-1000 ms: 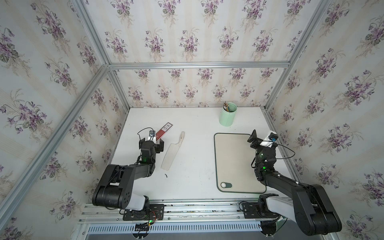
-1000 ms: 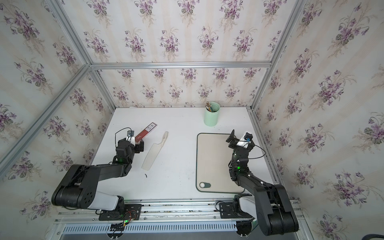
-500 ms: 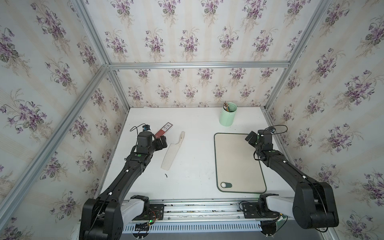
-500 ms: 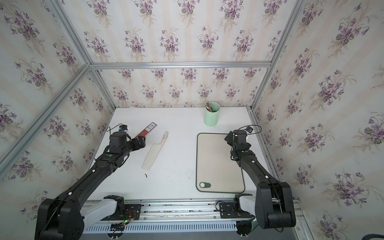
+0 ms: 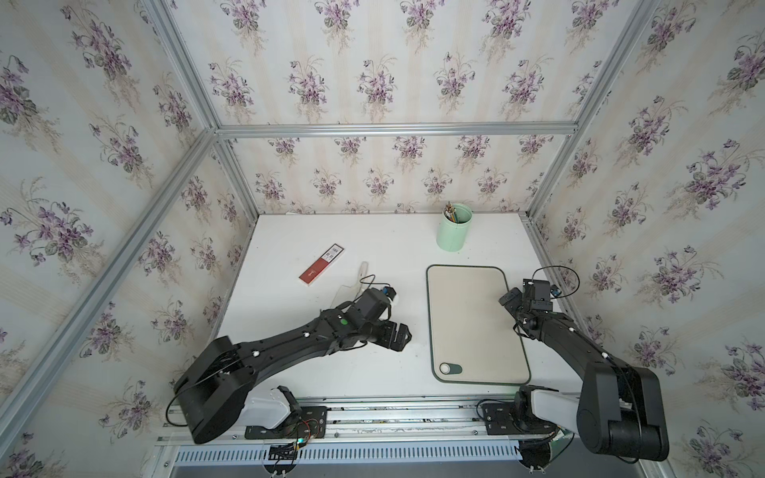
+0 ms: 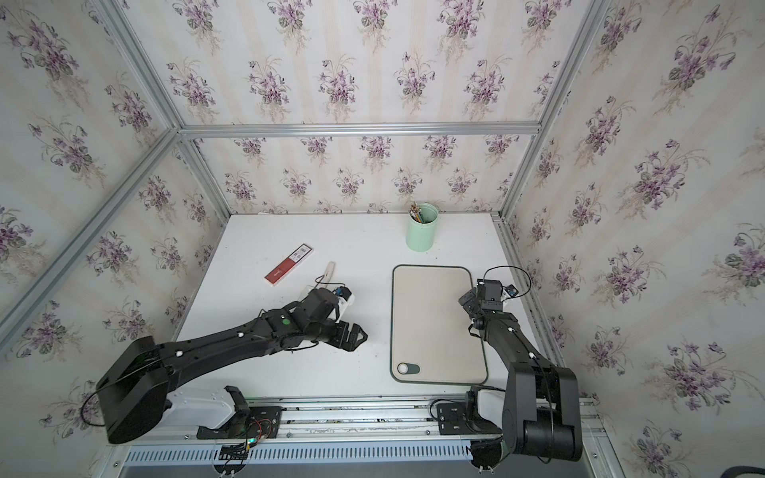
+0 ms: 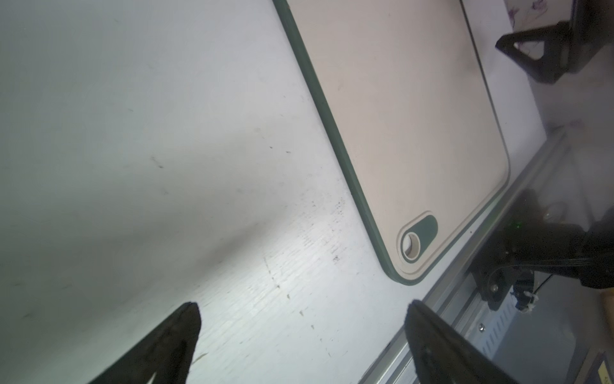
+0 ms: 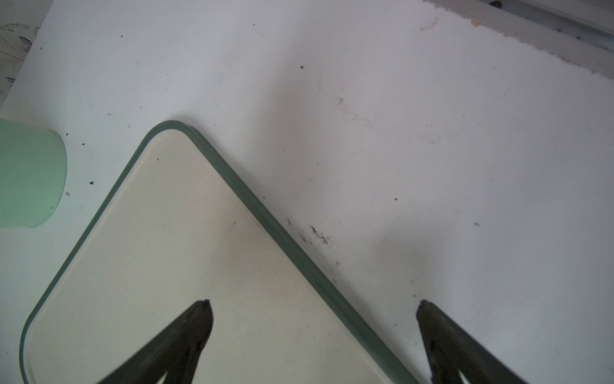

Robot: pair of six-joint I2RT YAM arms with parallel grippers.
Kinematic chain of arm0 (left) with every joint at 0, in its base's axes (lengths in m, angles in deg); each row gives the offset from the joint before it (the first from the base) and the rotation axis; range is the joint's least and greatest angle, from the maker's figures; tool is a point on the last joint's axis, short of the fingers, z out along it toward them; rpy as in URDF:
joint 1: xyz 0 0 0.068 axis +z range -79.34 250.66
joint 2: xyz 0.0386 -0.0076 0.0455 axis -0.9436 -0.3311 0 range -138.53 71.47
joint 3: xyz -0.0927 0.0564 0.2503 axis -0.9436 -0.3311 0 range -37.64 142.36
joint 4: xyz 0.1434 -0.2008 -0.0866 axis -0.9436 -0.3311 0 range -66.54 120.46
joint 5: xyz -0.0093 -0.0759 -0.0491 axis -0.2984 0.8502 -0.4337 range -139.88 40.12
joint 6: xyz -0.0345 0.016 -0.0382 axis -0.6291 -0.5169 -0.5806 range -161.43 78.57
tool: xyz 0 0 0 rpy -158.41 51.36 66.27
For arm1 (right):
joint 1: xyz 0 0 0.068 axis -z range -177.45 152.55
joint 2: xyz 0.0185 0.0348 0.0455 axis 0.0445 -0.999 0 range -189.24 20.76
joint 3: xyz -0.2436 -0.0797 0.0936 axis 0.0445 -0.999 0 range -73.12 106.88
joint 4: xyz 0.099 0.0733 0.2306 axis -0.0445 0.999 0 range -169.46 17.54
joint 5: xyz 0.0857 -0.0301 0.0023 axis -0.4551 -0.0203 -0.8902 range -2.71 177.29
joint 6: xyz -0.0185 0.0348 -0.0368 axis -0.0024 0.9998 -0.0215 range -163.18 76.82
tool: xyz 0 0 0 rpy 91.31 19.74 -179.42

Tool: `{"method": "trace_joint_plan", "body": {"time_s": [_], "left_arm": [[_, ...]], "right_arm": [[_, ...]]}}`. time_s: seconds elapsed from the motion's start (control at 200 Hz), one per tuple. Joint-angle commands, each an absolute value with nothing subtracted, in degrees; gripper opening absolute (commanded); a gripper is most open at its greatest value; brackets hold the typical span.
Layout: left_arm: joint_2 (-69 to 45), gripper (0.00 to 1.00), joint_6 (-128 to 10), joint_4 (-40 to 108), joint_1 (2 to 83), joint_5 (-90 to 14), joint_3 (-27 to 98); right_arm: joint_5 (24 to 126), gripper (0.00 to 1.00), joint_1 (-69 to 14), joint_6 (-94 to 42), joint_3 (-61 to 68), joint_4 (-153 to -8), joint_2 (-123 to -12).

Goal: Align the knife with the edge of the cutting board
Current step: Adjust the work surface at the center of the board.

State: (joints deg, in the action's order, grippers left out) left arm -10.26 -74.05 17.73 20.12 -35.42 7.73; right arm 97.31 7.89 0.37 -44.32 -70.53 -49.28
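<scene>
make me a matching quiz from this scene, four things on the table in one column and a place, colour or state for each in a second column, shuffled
Things
1. knife
2. cutting board
3. mint green cup
4. red-and-white box

Descriptions
a. stands upright with thin sticks inside
b. partly covered by the left arm in both top views
c. beige with a dark green rim
d. lies flat, farthest to the robot's left of the four

Pairs: 1-b, 2-c, 3-a, 4-d
</scene>
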Motion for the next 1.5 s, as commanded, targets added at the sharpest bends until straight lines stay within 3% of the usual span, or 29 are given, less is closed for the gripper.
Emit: {"method": "trace_joint_plan", "body": {"time_s": [0.0, 0.19, 0.495, 0.929, 1.289, 1.394, 1.499], "left_arm": [[-16.96, 0.99, -75.25, 19.60, 15.51, -37.33, 11.11], [-24.37, 0.99, -75.87, 19.20, 11.37, -38.52, 15.86], [-23.29, 0.99, -78.34, 15.44, 12.24, -44.12, 14.48], [-24.27, 0.99, -75.45, 11.48, 27.70, -42.99, 13.80], [-27.54, 0.99, -71.42, 8.87, 35.76, -43.35, 19.28], [-24.74, 0.99, -69.79, 3.71, 36.56, -48.62, 22.56], [-20.35, 0.99, -68.90, -0.91, 37.02, -53.63, 25.05]], "right_arm": [[97.88, 1.00, 8.90, 2.15, -45.46, -68.84, -49.47], [90.91, 0.98, 9.96, 2.32, -48.17, -71.38, -50.58], [66.49, 0.91, 7.04, 5.58, -55.06, -75.28, -48.57], [69.58, 0.92, -23.02, 17.62, -56.81, -77.19, -42.17], [71.68, 0.89, -46.53, 25.67, -55.70, -88.84, -50.52], [72.46, 0.87, -52.71, 22.85, -49.81, -89.52, -56.14], [78.74, 0.89, -53.35, 12.98, -40.60, -78.08, -58.20]]}}
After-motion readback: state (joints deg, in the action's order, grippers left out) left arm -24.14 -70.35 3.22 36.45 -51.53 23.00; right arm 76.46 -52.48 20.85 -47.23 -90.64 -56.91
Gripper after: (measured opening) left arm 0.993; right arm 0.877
